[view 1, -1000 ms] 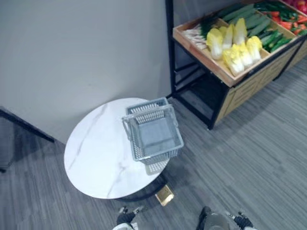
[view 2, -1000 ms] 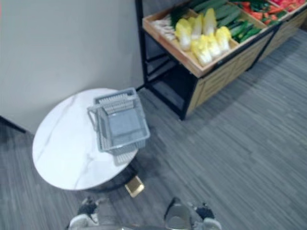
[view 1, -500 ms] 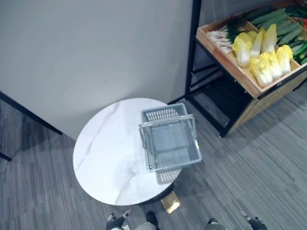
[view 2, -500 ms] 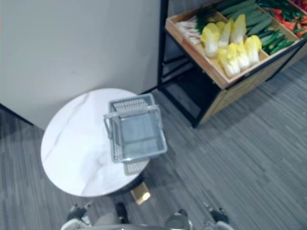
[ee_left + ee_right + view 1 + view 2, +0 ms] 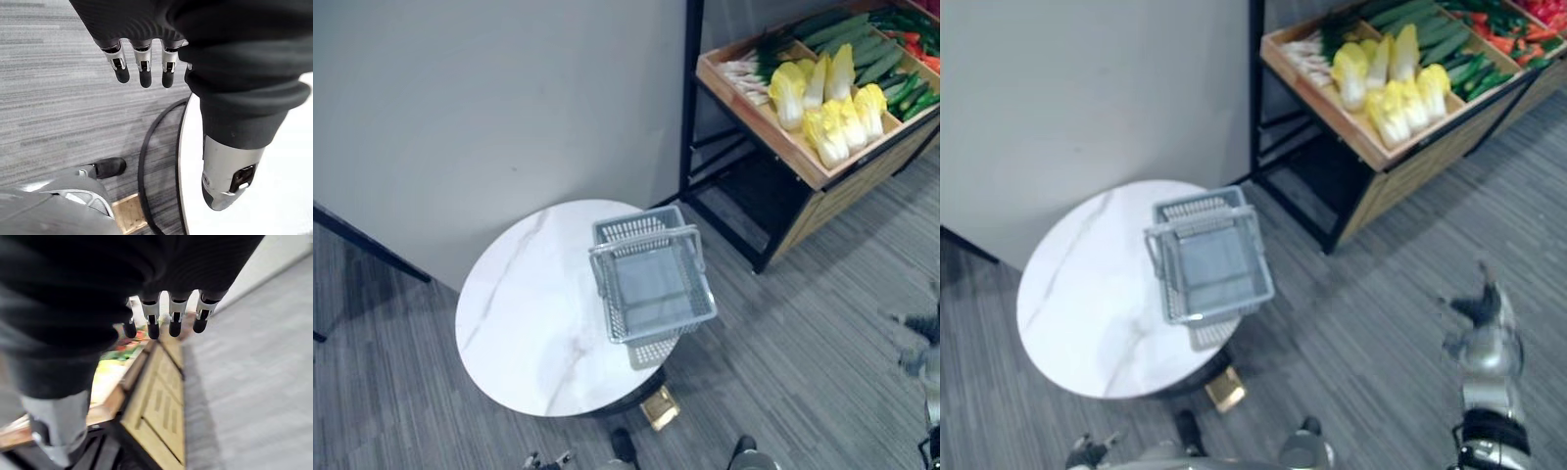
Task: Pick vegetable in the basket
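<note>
Reaching well likely means lifting the right hand (image 5: 1485, 338) over the rim of the wooden produce stand (image 5: 759, 125) to the napa cabbages (image 5: 827, 132), which lie well apart from the empty grey basket (image 5: 604, 299) on the round marble table (image 5: 519, 313). That hand's fingers are straight and hold nothing. The left hand (image 5: 143, 63) hangs just as slack, touching nothing.

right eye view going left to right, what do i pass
white round table → grey basket → yellow cabbages on the wooden stand → right hand
</note>
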You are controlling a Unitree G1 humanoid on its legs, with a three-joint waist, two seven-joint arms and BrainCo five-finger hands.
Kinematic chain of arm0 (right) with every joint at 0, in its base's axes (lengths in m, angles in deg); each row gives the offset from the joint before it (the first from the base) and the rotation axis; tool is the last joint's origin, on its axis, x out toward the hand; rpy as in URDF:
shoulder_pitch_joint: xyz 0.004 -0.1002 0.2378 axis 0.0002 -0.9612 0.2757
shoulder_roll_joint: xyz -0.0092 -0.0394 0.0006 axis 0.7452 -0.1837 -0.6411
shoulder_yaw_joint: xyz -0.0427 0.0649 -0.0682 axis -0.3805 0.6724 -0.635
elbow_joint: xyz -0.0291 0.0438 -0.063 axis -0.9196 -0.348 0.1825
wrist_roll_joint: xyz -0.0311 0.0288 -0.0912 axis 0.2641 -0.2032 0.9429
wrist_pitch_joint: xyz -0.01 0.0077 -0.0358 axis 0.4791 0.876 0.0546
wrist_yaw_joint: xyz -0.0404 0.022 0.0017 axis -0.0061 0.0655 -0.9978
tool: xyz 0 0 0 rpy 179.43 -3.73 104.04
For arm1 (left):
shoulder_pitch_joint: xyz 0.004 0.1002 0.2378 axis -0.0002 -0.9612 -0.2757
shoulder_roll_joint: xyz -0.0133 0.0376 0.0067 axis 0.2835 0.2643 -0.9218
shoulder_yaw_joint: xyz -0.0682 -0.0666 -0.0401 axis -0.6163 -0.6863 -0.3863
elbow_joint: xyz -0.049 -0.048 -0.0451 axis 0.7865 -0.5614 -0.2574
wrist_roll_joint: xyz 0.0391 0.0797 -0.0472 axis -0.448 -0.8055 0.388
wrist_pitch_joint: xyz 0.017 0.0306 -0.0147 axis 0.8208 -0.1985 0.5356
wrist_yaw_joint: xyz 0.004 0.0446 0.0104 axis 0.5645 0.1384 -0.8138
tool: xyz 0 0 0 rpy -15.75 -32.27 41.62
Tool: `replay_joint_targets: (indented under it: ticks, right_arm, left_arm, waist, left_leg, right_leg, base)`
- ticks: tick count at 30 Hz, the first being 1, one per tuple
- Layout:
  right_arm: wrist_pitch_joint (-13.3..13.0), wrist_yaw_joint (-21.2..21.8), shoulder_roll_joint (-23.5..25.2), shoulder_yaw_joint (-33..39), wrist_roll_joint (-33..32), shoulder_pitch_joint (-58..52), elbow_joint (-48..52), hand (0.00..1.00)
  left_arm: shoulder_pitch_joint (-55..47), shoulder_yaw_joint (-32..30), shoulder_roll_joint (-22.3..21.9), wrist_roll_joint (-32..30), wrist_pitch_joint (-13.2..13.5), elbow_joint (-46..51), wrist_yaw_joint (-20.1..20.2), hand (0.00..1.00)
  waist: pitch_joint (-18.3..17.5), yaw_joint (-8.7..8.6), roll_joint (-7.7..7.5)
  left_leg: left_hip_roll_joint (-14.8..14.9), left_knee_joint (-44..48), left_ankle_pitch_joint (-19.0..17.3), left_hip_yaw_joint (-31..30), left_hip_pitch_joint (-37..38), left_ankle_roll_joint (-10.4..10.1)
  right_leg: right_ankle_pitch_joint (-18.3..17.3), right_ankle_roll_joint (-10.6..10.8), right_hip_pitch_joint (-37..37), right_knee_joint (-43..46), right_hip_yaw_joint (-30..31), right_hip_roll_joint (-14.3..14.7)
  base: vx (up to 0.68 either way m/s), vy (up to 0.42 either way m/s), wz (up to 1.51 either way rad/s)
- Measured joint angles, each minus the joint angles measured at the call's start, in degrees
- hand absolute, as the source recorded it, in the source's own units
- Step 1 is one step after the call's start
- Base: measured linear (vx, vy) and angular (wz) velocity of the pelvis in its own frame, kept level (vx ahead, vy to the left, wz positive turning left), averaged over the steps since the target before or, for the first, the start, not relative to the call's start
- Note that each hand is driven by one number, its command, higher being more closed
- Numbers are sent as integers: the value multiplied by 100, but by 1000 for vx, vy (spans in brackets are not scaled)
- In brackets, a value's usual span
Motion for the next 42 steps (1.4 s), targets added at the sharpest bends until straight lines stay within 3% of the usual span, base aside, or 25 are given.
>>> replay_joint_targets:
  ticks: [4, 6, 9, 15, 20, 26, 32, 34, 42]
  right_arm:
    - [-11, 33, -67, -503, 594, 390, 1133, 0]
    - [-80, 35, -67, -923, 607, 789, 1391, 0]
    - [-126, 31, -63, -1511, 558, 1413, 1403, 0]
    - [-329, 292, -51, -3086, 95, 2942, 682, 0]
    - [-331, 459, 123, -3840, 41, 3719, -113, 0]
    - [-333, 670, 185, -4317, 37, 4046, -216, 0]
    - [-334, 842, 250, -4519, -312, 4222, -88, 0]
    - [-338, 898, 399, -4545, -578, 4237, 53, 0]
    - [-323, 908, 868, -4799, -584, 4662, -308, 0]
  left_arm:
    - [-40, 4, -2, -10, -85, 188, 69, 0]
    - [-40, -8, -5, -20, -98, 262, 87, 0]
    - [-66, -5, 17, -67, -103, 354, 80, 0]
    - [-40, 4, 15, -64, -102, 432, 60, 0]
    - [6, 16, -8, -22, -98, 427, -39, 0]
    - [101, 7, -26, 62, -92, 424, -42, 0]
    - [128, 9, -18, 64, -91, 424, -41, 0]
    - [192, 9, 25, 62, -93, 404, -42, 0]
    - [438, 95, 83, 66, -74, 380, -45, 0]
  waist:
    - [-86, 66, -115]
    - [-161, 148, -281]
    - [-206, 210, -347]
    - [-206, 557, -357]
    - [-163, 795, -342]
    - [113, 812, -355]
    - [142, 827, -398]
    - [169, 828, -444]
    - [229, 833, -451]
  left_leg:
    - [33, 0, 44, -100, -124, -6]
    - [57, 3, 75, -140, -218, -10]
    - [76, 25, 142, -246, -268, -18]
    - [170, 32, 276, -376, -419, -48]
    - [307, 1, 391, -511, -615, -53]
    - [416, 1, 473, -593, -794, -110]
    - [432, 2, 504, -568, -894, -134]
    - [421, 3, 545, -559, -897, -80]
    - [416, 26, 552, -568, -902, -77]
  right_leg:
    - [101, -20, -26, -37, -53, 54]
    - [140, -74, -67, -90, -44, 104]
    - [221, -188, -57, -113, -8, 137]
    - [259, -240, -90, -201, 90, 259]
    - [250, -241, -209, -223, 80, 415]
    - [231, -269, -325, -228, 36, 489]
    - [304, -195, -446, -266, 89, 489]
    - [330, -219, -462, -273, 113, 492]
    - [315, -230, -484, -219, 118, 491]
  base:
    - [39, -16, 10]
    - [61, -14, 10]
    - [53, -3, 16]
    - [-22, -8, 9]
    - [-107, -29, 8]
    - [-114, -2, 6]
    - [12, -8, -4]
    - [115, -20, -6]
    - [69, -12, 0]
